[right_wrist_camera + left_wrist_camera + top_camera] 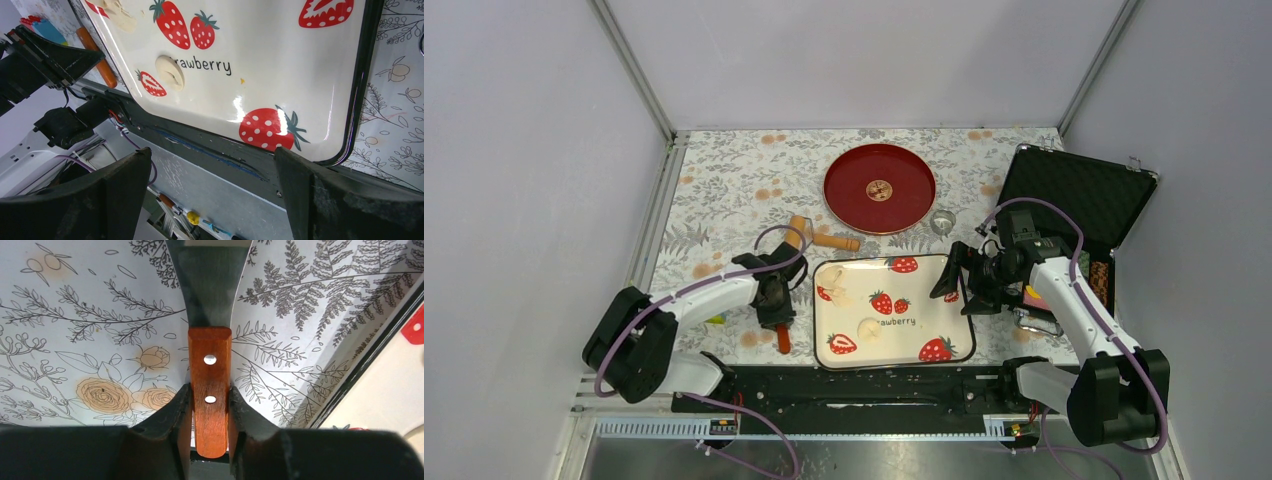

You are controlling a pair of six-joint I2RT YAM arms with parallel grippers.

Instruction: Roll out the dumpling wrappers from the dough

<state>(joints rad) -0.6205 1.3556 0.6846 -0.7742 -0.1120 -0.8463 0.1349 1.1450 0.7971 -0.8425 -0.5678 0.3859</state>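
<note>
A small off-white lump of dough (pixel 869 329) (pixel 170 72) lies on the strawberry-print tray (pixel 944 320) (pixel 300 75), beside a printed strawberry. A flattened ragged patch of dough (pixel 834 290) (pixel 117 12) sits at the tray's far left corner. No dumpling wrappers show. My left gripper (pixel 776 310) (pixel 210 410) is left of the tray, low over the floral cloth. It is shut on the red-brown wooden handle (pixel 210 380) of a metal scraper, whose blade (pixel 210 285) points away. My right gripper (pixel 952 280) (pixel 212 160) hovers open and holds nothing at the tray's right edge.
A tan wooden roller (pixel 824 237) lies beyond the tray, with a red round plate (pixel 879 188) behind it. A small metal ring cutter (pixel 942 222) sits by the plate. An open black case (pixel 1074 200) stands at the right. The arms' black base rail (pixel 210 150) runs along the near edge.
</note>
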